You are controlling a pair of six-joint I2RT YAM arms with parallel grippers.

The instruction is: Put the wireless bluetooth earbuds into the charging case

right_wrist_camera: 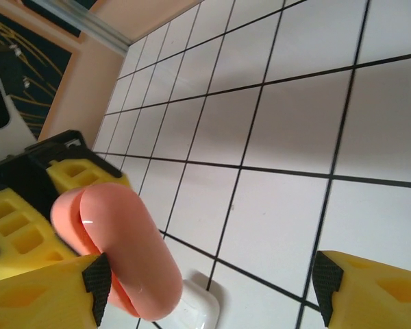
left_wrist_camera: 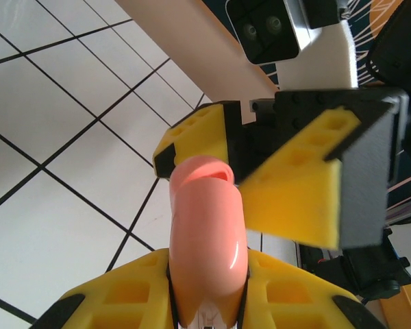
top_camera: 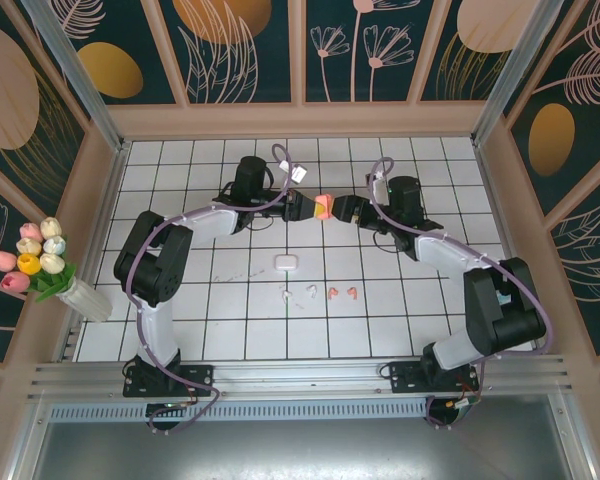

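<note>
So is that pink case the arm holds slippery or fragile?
Probably slippery: the pink case has a glossy, rounded shell with a bright highlight. It looks rigid, undented where the left tool clamps it. Laid on its curved side, it might rock or roll.

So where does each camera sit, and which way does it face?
Top external: above and behind the robot, looking down on the tiled table; the left arm and right arm show.
Left wrist: on the left arm, looking along the left end effector, shut on the pink charging case, toward the right end effector.
Right wrist: on the right arm, looking past its open fingers across the tiles.
Shared: all three show that case.
</note>
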